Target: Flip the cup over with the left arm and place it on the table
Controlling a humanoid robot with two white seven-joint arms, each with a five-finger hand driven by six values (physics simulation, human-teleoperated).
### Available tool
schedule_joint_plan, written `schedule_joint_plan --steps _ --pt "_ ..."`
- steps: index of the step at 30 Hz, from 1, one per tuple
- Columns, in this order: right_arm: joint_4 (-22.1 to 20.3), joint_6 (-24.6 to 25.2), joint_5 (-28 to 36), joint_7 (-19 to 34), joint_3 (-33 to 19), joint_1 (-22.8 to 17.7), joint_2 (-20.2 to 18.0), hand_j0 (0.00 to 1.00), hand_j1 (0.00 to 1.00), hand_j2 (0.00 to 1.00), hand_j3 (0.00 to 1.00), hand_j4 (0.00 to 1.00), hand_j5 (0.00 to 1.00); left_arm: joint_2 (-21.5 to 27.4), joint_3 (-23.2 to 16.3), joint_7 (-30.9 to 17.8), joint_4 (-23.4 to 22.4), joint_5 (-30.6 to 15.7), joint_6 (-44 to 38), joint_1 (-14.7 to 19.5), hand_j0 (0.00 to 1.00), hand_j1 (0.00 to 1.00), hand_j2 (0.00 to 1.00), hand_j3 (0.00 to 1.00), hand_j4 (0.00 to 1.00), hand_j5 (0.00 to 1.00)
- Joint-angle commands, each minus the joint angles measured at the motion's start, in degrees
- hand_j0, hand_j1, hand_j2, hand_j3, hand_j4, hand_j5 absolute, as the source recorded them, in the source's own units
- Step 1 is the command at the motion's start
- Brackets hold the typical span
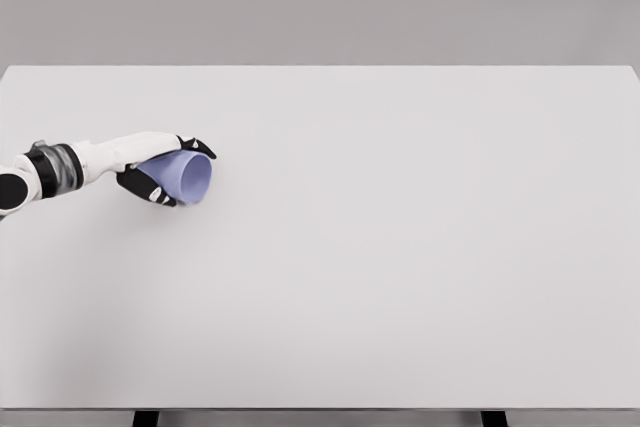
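A pale lilac cup (186, 176) lies tipped on its side at the left of the white table (400, 247), its round mouth facing right and toward me. My left hand (168, 171) reaches in from the left edge and wraps the cup's body, with dark fingertips (197, 146) over the top rim and the thumb side under it. The cup's base is hidden inside the hand. Whether the cup touches the table surface I cannot tell. The right arm does not show.
The table's far edge runs across the upper part of the view and its near edge runs along the bottom, with dark legs (146, 417) below it. A plain grey wall stands behind.
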State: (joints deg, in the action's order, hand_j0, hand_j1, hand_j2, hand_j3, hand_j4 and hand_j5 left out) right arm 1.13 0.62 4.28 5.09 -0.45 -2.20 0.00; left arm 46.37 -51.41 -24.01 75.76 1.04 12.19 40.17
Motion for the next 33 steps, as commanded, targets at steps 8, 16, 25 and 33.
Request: schedule_joint_plan --steps 8,16,25,33 --pt "0.01 0.00 -0.06 0.01 0.01 0.00 0.00 1.00 1.00 1.00 1.00 1.00 1.00 0.04 2.72 0.71 1.06 -6.57 0.82 -0.09 0.80 0.80 0.80 0.80 0.80 0.80" --pt "0.01 0.00 -0.06 0.01 0.01 0.00 0.00 1.00 1.00 1.00 1.00 1.00 1.00 -0.49 3.95 1.15 1.06 -14.57 2.49 -0.70 0.80 0.80 0.80 0.80 0.80 0.80" --pt "0.01 0.00 -0.06 0.01 0.01 0.00 0.00 1.00 1.00 1.00 1.00 1.00 1.00 -0.58 5.27 1.15 0.89 -22.40 5.03 -1.49 0.81 0.81 0.81 0.81 0.81 0.81" --pt "0.01 0.00 0.03 0.01 0.01 0.00 0.00 1.00 1.00 1.00 1.00 1.00 1.00 -1.46 5.62 1.15 0.80 -27.14 5.91 -2.37 0.81 0.81 0.81 0.81 0.81 0.81"
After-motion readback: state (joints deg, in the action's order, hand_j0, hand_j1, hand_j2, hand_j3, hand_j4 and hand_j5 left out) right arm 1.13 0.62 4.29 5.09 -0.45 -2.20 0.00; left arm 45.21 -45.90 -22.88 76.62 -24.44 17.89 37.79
